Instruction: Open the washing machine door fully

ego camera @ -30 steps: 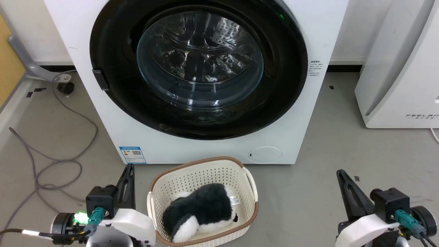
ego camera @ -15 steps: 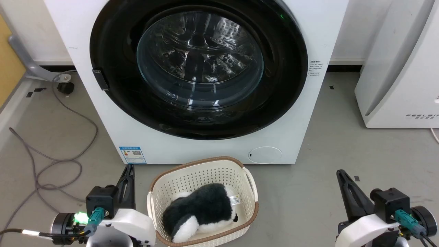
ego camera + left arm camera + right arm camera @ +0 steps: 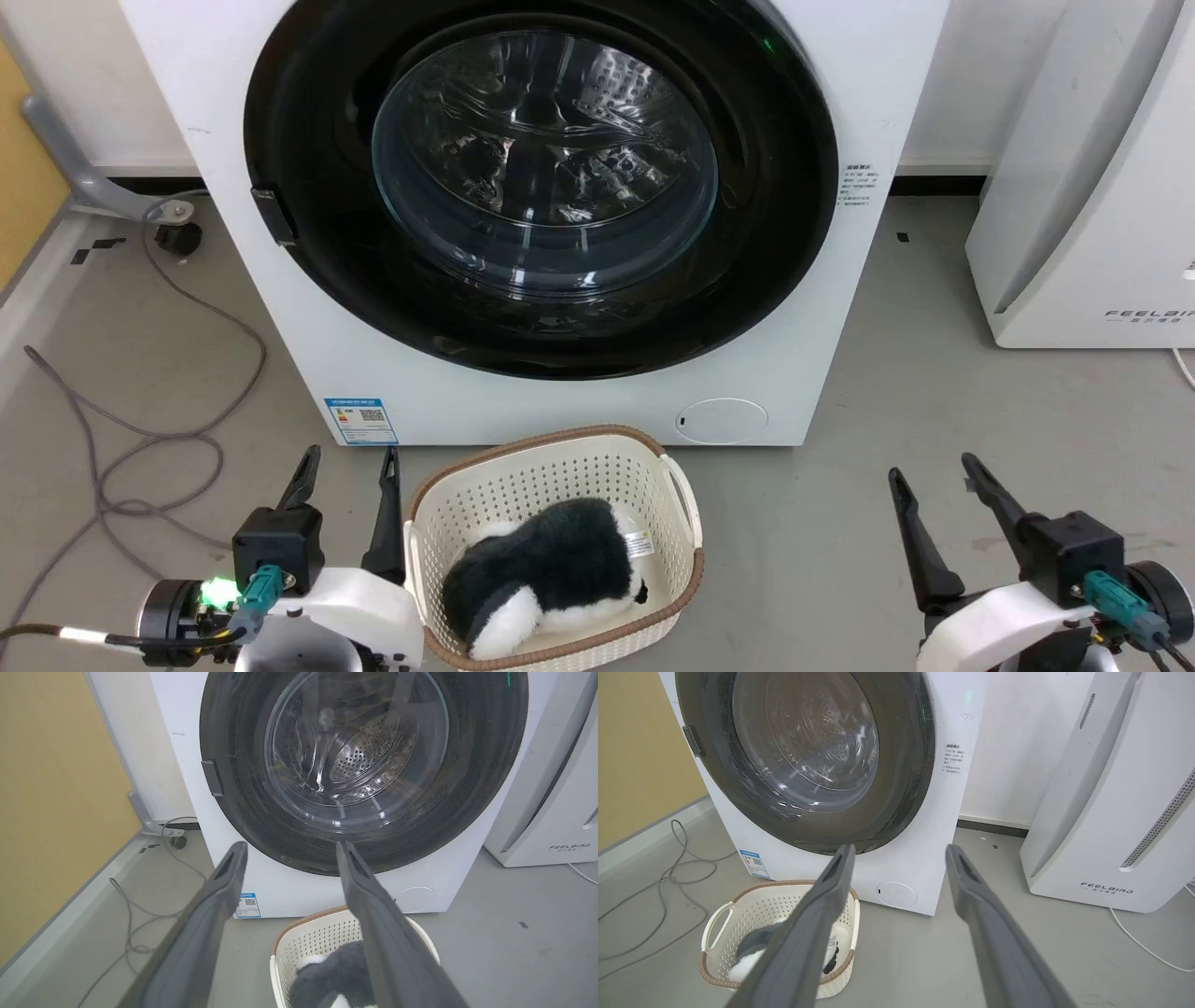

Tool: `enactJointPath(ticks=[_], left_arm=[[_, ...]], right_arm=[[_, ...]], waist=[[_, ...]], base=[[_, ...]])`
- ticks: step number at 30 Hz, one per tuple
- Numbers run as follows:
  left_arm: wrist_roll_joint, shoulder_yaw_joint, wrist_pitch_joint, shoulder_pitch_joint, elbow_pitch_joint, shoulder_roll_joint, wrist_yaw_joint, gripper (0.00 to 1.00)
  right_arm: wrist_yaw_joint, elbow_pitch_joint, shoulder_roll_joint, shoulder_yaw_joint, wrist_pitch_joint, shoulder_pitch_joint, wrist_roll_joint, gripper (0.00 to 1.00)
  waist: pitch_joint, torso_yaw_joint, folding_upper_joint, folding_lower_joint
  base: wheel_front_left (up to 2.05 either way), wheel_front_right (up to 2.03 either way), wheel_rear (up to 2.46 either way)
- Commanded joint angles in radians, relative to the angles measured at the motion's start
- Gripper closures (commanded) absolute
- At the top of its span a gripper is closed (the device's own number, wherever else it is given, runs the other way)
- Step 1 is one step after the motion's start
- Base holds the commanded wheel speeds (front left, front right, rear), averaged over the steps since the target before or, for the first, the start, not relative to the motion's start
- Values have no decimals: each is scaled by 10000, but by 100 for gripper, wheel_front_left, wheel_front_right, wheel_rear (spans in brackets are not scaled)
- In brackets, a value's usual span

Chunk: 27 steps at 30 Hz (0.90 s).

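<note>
Door (image 3: pixel 546 177) shut, flush in the machine's (image 3: pixel 523 411) front, reaching almost from its left edge to its right edge; opening not yet begun. Left gripper (image 3: pixel 351 455) low, just beside the basket's (image 3: pixel 551 437) left rim, jaws spread wide, holding nothing. Right gripper (image 3: pixel 934 469) over bare floor (image 3: pixel 822 523), off the machine's lower right corner, jaws likewise wide and empty. Both well apart from the door.

Best to go for the rim at the door's right edge, the likely pull point; hinge visible, the small dark piece at the left edge. Reach with the right gripper, the nearer one. Lift up and past the basket and the plush toy (image 3: pixel 551 569), not through them. Come at the rim from the machine's right edge, slip one finger behind it, and close only once seated. Pull straight out first to free the latch, then follow an arc about the left edge, not a straight line, to avoid slipping off the glossy rim. Keep the left gripper out of the likely swing path, and carry the arc through to the stop for a full opening.
</note>
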Motion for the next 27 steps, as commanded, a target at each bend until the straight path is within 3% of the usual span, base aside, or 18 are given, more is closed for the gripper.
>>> enactJointPath(ticks=[1, 12, 13, 14, 27], left_arm=[[-74, -26, -108, -4, -7, 0, 70, 0], [-194, -97, -338, -16, -68, 0, 275, 0], [-202, -102, -359, -20, -75, 0, 291, 0], [-210, -107, -380, -25, -80, 0, 306, 0], [-336, -165, -672, -152, -198, 1, 535, 0]], right_arm=[[0, -47, 0, -63, -102, -3, 91, 0], [1, -186, 0, -314, -332, -78, 812, 0], [1, -193, 0, -338, -353, -102, 891, 60], [1, -195, 0, -359, -374, -130, 982, 100], [2, 537, -1, -716, -666, -939, 3795, 100]], waist=[[4, 0, -1, 0], [43, 10, -1, 0], [52, 13, -1, 0], [62, 18, -1, 0], [314, 148, -1, 0]], base=[[0, 0, 0], [0, 0, 0], [0, 0, 0], [0, 0, 0], [0, 0, 0]])
